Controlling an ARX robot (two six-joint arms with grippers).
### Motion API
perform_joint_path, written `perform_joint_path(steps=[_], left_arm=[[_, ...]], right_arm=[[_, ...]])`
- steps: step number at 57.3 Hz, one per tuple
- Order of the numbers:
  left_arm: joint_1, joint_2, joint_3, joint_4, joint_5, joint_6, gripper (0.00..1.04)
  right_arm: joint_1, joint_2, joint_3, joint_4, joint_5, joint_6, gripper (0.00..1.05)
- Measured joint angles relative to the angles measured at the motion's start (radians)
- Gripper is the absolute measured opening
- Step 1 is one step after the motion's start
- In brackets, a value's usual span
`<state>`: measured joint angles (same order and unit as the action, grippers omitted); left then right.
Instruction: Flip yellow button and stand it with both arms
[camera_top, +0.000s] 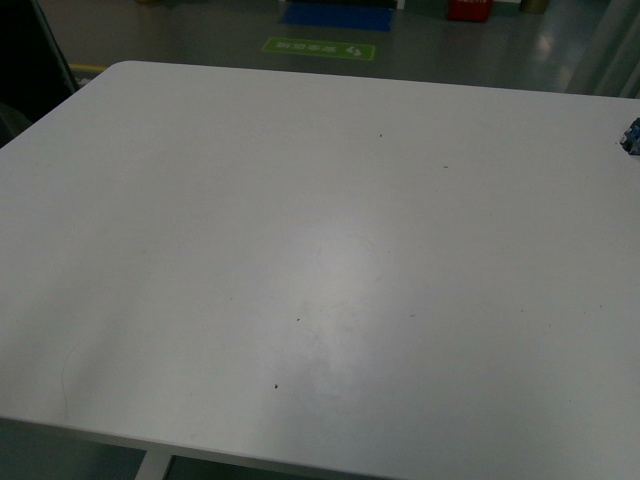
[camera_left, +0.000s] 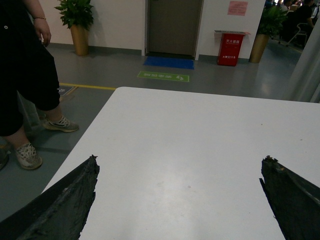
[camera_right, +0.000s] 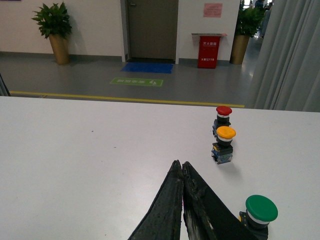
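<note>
A white table (camera_top: 300, 250) is seen in the front view, its far edge and rounded far-left corner bordering grey floor, with neither arm in view there. Only a small blue-and-black piece (camera_top: 631, 136) is cut off at the right edge of that view, near the table's far-right part; what it is cannot be told from there. The yellow button (camera_right: 223, 145) is shown only in the right wrist view: it stands upright on its contact block, cap up, long axis vertical, on the right part of the table, well in from the far edge. A red button (camera_right: 223, 119) stands upright just beyond it, towards the far edge, and a green button (camera_right: 259, 215) stands nearer the camera, just beside the right end effector (camera_right: 180, 167). That end effector is clenched, its fingers pressed together on nothing, its tips well short of the yellow button, with bare table between them. In the left wrist view the left end effector (camera_left: 180, 162) is released, its fingers (camera_left: 75, 195) spread wide above bare table near the left edge. A standing person (camera_left: 25, 75) is seen on the floor beyond that edge.
</note>
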<state>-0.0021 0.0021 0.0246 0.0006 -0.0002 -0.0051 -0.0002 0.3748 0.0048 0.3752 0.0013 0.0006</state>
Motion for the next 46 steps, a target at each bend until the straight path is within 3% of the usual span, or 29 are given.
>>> perform_joint_path(steps=[35,39,46], left_arm=[[0.0,0.0,0.0,0.0,0.0,0.0,0.98],[0.0,0.0,0.0,0.0,0.0,0.0,0.98],[0.0,0.0,0.0,0.0,0.0,0.0,0.98]], right_arm=[[0.0,-0.203,0.0,-0.2,0.0,0.0,0.03],[0.0,-0.327,0.0,-0.361,-0.003,0.0,0.03],[0.0,-0.37,0.0,-0.371,-0.003,0.0,0.03]])
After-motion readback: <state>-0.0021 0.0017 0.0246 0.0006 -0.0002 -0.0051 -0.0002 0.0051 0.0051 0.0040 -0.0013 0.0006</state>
